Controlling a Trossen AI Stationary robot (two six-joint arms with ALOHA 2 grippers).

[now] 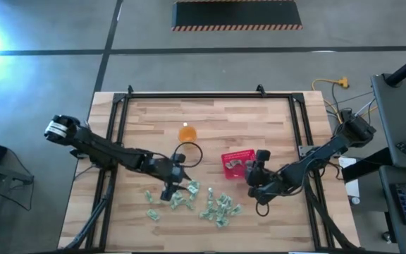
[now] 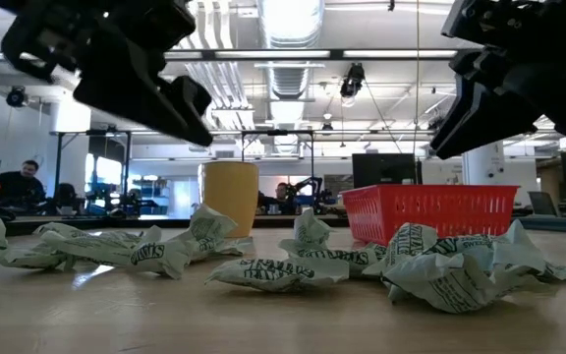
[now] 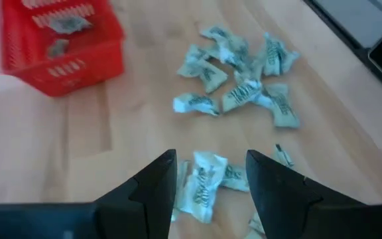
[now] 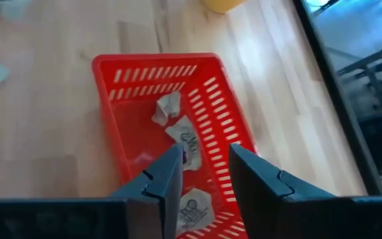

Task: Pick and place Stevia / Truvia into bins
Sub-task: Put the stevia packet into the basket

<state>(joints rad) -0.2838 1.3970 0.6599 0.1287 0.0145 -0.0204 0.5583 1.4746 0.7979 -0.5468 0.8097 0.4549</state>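
Several crumpled green-and-white Stevia packets [image 1: 201, 203] lie loose on the wooden table, near its front edge. They also fill the foreground in the low view [image 2: 273, 270]. The red basket [image 1: 237, 161] stands right of centre with a few packets [image 4: 186, 138] lying in it. My left gripper [image 3: 211, 166] hovers open above the left-hand packets [image 3: 203, 186], its fingers on either side of one, clear of the table [image 2: 141, 74]. My right gripper [image 4: 203, 162] is open above the basket's near side [image 4: 178, 119], and nothing shows between its fingers.
A small translucent orange cup [image 1: 187, 132] stands behind the packets, left of the basket, with a dark cable loop [image 1: 189, 154] on my left arm sticking out near it. Black frame rails [image 1: 118, 120] run along the table's left, right and far sides. People sit at desks in the room beyond [image 2: 13, 182].
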